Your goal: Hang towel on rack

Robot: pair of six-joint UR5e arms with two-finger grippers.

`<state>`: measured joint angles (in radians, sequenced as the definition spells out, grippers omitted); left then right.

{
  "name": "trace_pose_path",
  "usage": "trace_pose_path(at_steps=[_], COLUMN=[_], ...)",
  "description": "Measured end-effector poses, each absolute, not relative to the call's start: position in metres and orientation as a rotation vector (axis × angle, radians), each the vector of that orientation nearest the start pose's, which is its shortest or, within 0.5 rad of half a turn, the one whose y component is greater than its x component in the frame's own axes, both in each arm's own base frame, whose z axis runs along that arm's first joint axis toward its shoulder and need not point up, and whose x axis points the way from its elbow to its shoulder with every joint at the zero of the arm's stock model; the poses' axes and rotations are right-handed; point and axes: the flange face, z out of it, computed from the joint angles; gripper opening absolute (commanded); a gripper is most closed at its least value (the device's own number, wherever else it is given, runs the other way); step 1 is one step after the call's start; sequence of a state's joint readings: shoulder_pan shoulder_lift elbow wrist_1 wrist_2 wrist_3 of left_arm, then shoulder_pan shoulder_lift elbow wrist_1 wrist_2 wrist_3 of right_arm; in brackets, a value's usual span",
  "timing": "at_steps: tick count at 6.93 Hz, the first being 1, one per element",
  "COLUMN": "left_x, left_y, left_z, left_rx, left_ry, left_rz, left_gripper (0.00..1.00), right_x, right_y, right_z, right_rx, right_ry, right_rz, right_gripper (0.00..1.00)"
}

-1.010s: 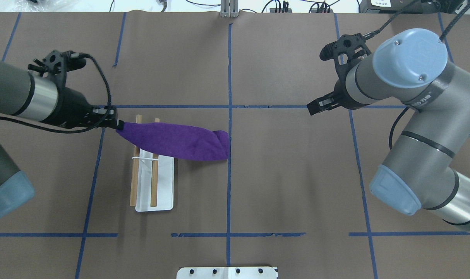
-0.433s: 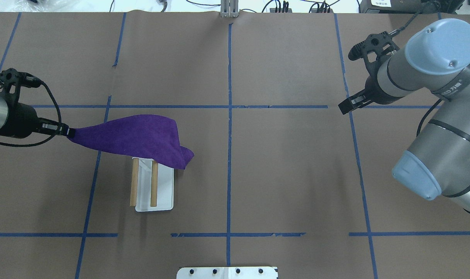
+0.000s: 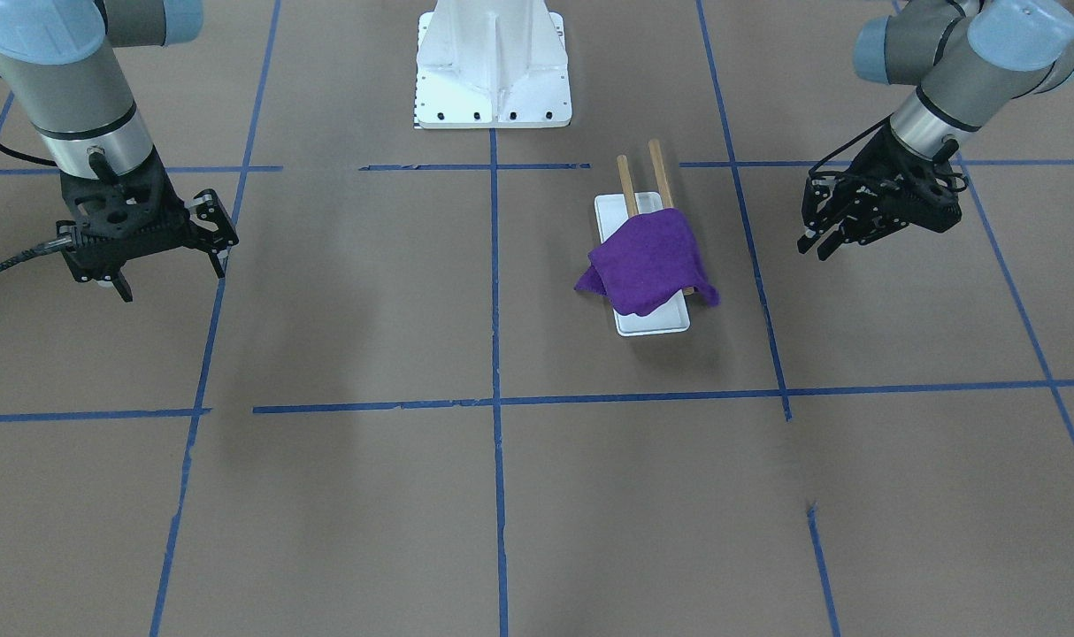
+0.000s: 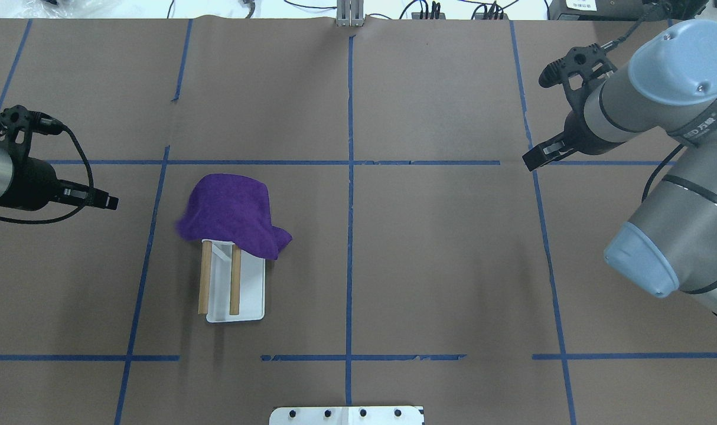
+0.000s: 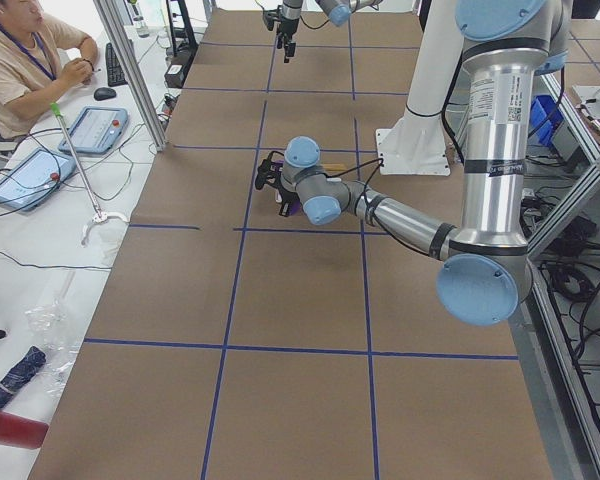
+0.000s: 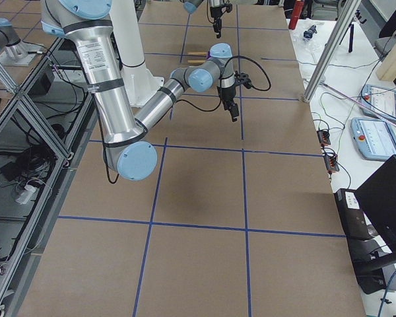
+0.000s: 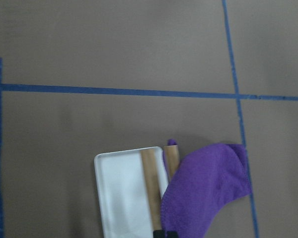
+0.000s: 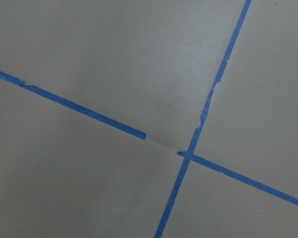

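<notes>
The purple towel (image 4: 231, 212) lies draped over the far end of the rack's two wooden dowels (image 4: 235, 277), with corners hanging off both sides. The rack's white base (image 4: 251, 295) shows bare at the near end. The front view shows the towel (image 3: 648, 261) on the dowels (image 3: 659, 172) too. My left gripper (image 4: 111, 202) is open and empty, left of the towel and apart from it; it also shows in the front view (image 3: 814, 246). My right gripper (image 4: 533, 160) is open and empty far to the right, as the front view (image 3: 172, 276) shows. The left wrist view shows the towel (image 7: 208, 188) and base (image 7: 121, 193).
The white metal pedestal (image 3: 493, 62) with bolt holes stands at the robot's side of the table; its edge shows in the overhead view (image 4: 346, 415). Blue tape lines (image 4: 350, 177) cross the brown table cover. An operator (image 5: 25, 60) sits beyond the table's far edge.
My left gripper pulled the towel leftward across the rack, then let go. The towel dropped and now rests on the dowels. My right arm drew back to the right.
</notes>
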<state>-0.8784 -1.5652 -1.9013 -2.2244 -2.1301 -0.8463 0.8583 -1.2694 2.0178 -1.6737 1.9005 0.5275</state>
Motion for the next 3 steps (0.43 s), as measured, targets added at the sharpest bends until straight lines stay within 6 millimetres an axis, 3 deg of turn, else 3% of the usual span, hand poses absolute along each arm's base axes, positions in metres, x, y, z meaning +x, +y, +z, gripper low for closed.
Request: trace_pose_path(at_steps=[1, 2, 3], left_x=[0.246, 0.226, 0.191], left_y=[-0.438, -0.448, -0.461], left_z=[0.431, 0.446, 0.470], left_rx=[0.354, 0.399, 0.445], left_ry=[1.010, 0.968, 0.902], left_rz=[0.164, 0.211, 0.252], left_gripper=[1.00, 1.00, 1.00], right_x=[-0.272, -0.256, -0.232], right_y=[-0.482, -0.479, -0.475], right_z=[0.334, 0.367, 0.412], right_rx=[0.310, 0.267, 0.211], right_ry=[-0.620, -0.584, -0.524], right_rz=[-0.264, -0.238, -0.195], right_gripper=[1.00, 1.00, 1.00])
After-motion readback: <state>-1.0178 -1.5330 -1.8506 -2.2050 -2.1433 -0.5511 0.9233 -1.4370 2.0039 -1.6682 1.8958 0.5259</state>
